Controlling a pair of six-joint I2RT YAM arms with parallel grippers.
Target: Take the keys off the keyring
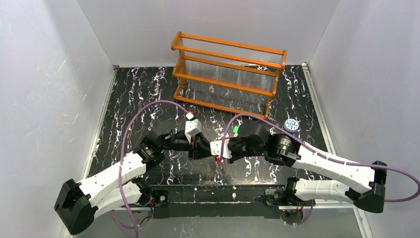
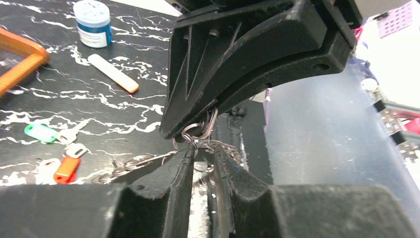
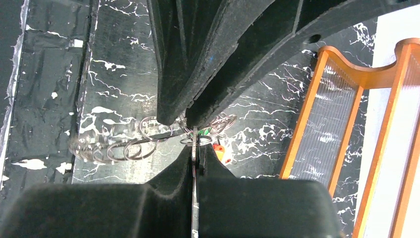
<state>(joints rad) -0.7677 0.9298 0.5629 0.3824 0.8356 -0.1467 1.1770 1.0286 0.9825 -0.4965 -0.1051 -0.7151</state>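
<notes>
Keyring (image 2: 198, 136) loops, silvery wire rings chained together, hang in the air between the left pincer (image 2: 204, 148) and the right pincer (image 3: 194, 148), well in front of the orange rack (image 1: 228, 74). A black tabletop (image 1: 148, 99) with white veining carries everything; the rack, a slatted frame with clear ribbed panels, stands at its back edge. Both arms reach in from the near side and meet nose to nose in front of the rack's middle. The left pincer has its jaws close together, with loops of the keyring loose between the tips. The right pincer is clenched tight on a thin silvery edge among the loops, seen end-on. A small jar (image 2: 92, 22) with a blue-white patterned lid stands upright just off the rack's right end. A white tube (image 2: 113, 73) with an orange cap lies flat near the jar, in front of the rack. A green-headed key (image 2: 40, 132) and a red-headed key (image 2: 66, 168) lie just beside each other on the tabletop between the rack and the pincers, each with a short silvery blade. Loose loops trail toward them; whether either key is joined to a loop cannot be told
</notes>
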